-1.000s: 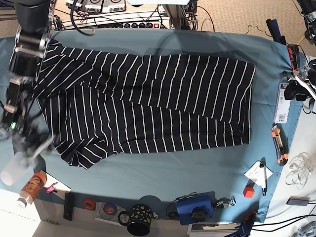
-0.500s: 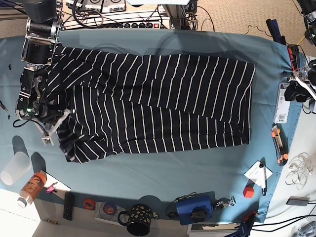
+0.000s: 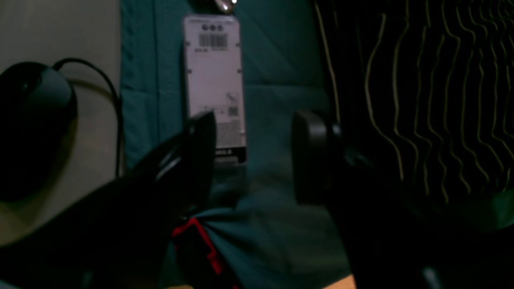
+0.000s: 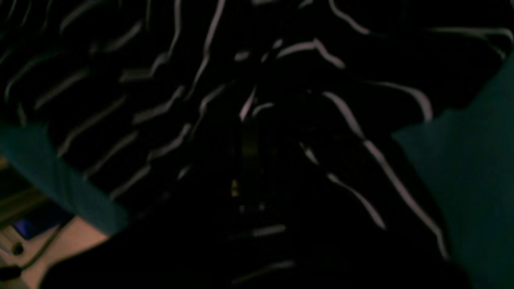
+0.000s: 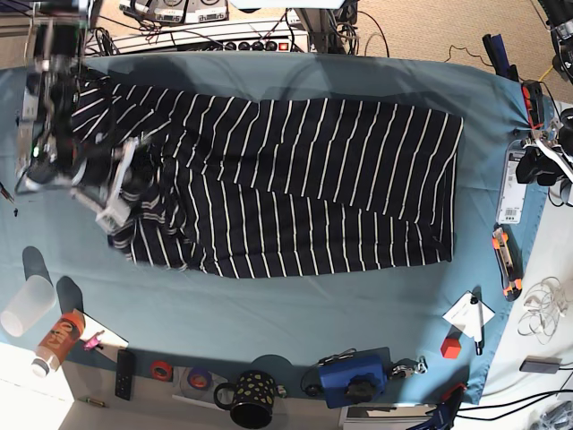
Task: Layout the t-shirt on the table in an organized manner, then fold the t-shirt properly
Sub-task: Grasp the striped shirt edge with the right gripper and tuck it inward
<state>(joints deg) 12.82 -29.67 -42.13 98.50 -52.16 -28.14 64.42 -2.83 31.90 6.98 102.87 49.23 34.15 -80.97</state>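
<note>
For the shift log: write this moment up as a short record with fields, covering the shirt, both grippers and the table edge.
garment: t-shirt, dark with thin white stripes, spread lengthwise on the table
shirt state: flat toward the base view's right; bunched and lifted at the left end
right gripper: right gripper shut on the bunched fabric at that end; its wrist view shows mostly striped folds
left gripper: left gripper open, empty, over the table's edge, clear of the shirt
under left gripper: white barcode tag lying on the teal cloth
</note>
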